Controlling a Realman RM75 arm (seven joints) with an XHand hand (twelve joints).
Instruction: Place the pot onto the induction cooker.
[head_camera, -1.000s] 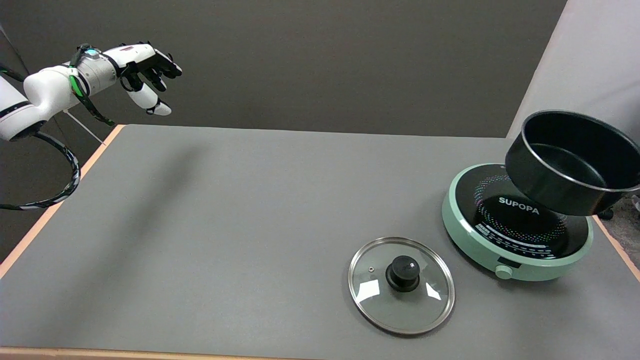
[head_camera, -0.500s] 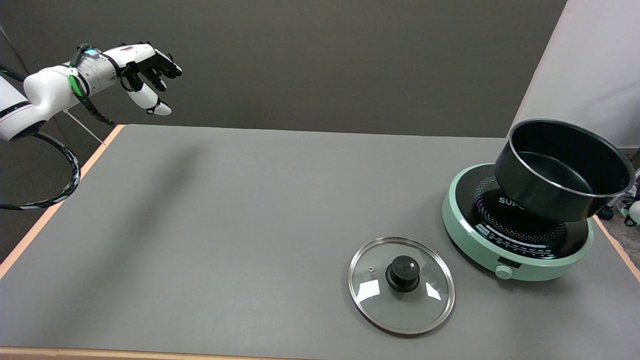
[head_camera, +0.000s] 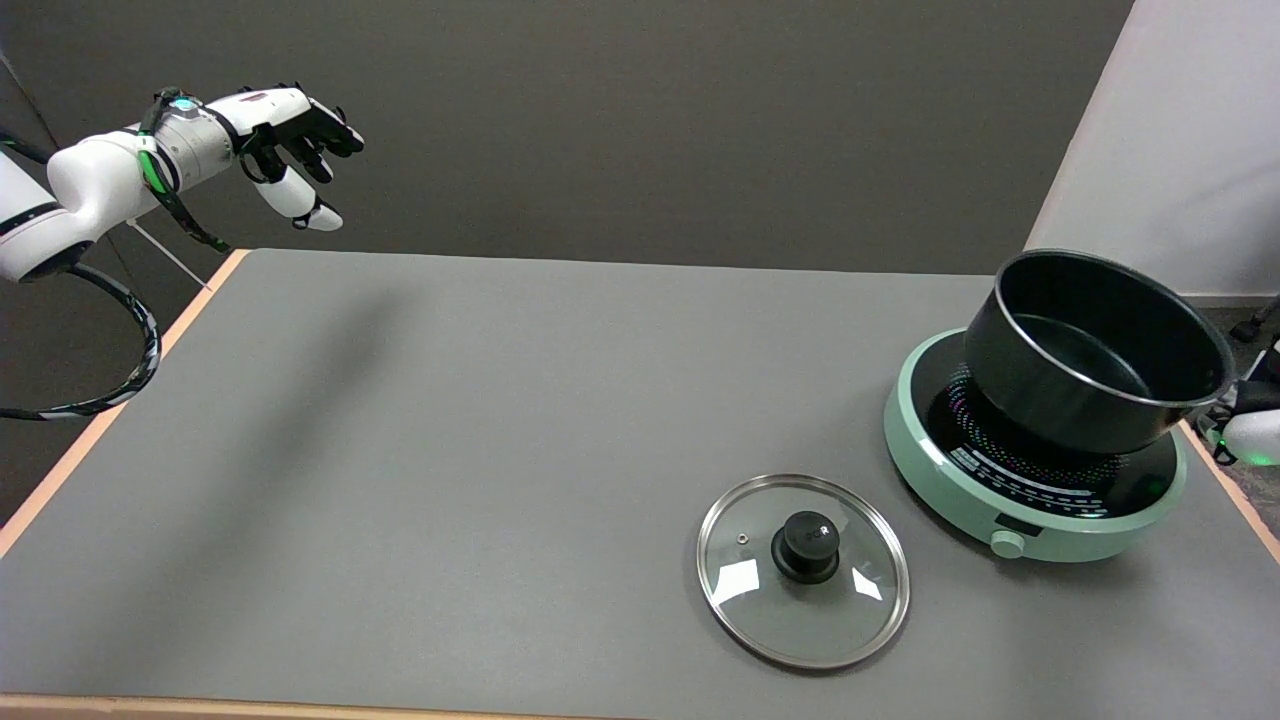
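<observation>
The black pot (head_camera: 1095, 350) sits over the induction cooker (head_camera: 1035, 480) near the table's (head_camera: 450, 450) far right corner, slightly tilted, its mouth open upward and leaning a little toward the near side; whether its base is fully seated on the glass top or just clear of it cannot be told. It looks offset toward the cooker's far right rather than centred on the ring of coloured dots. Being round, the pot has no real long axis in this view; any handle would point off toward the right edge, where it is hidden. Only a small white part of the right hand (head_camera: 1250, 435) shows at that edge, just beside the pot's rim, and its grip cannot be told from here. The risk, as I judge it, is letting go while the pot is tilted or off centre: it could drop with a knock, rock, or slide toward the cooker's rim. The glass lid (head_camera: 803, 570) lies flat, knob up, near the near edge, apart from the cooker.
</observation>
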